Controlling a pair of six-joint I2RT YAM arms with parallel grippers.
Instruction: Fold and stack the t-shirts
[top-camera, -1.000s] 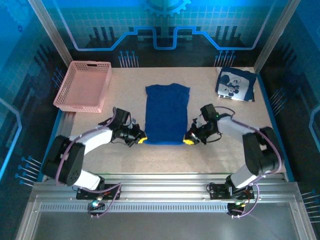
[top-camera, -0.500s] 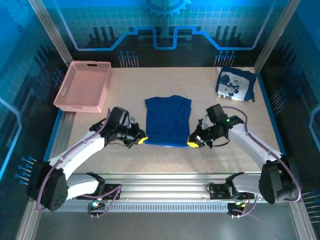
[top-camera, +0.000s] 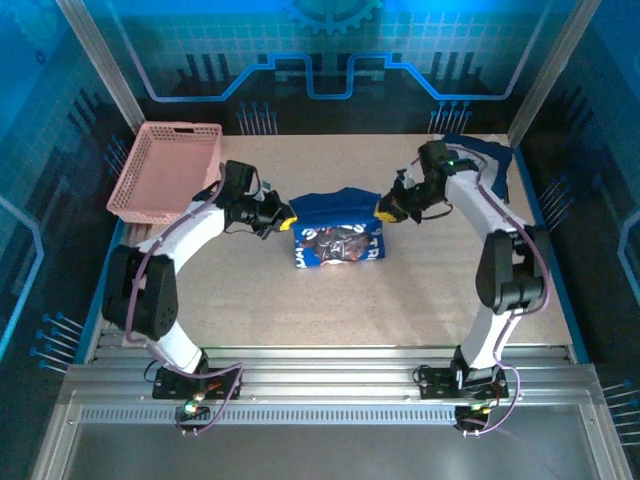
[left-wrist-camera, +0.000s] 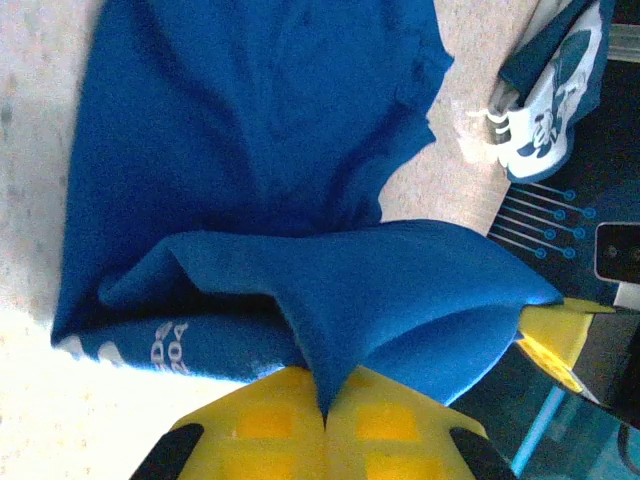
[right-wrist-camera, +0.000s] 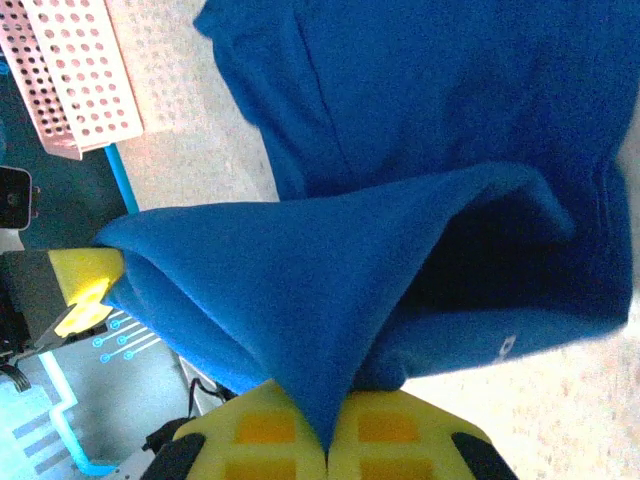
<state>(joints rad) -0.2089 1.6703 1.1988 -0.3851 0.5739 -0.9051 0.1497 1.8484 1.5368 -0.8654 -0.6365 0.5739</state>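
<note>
Two tight pinches on the blue t-shirt (top-camera: 338, 232) at the middle of the table (top-camera: 420, 290): by the left gripper (top-camera: 287, 222), fully closed on the left end of the held edge, and by the right gripper (top-camera: 383, 212), fully closed on the right end. Draped down from that edge, with a red-white-dark print facing up nearest the arms. Off at the right rear corner, a second t-shirt (left-wrist-camera: 548, 100) with a white cartoon print; at the left rear, a pink basket (top-camera: 165, 170).

The left arm (top-camera: 185, 232) and right arm (top-camera: 482, 205) are white, black-jointed, purple-cabled, with yellow tool pads (left-wrist-camera: 262, 428).
</note>
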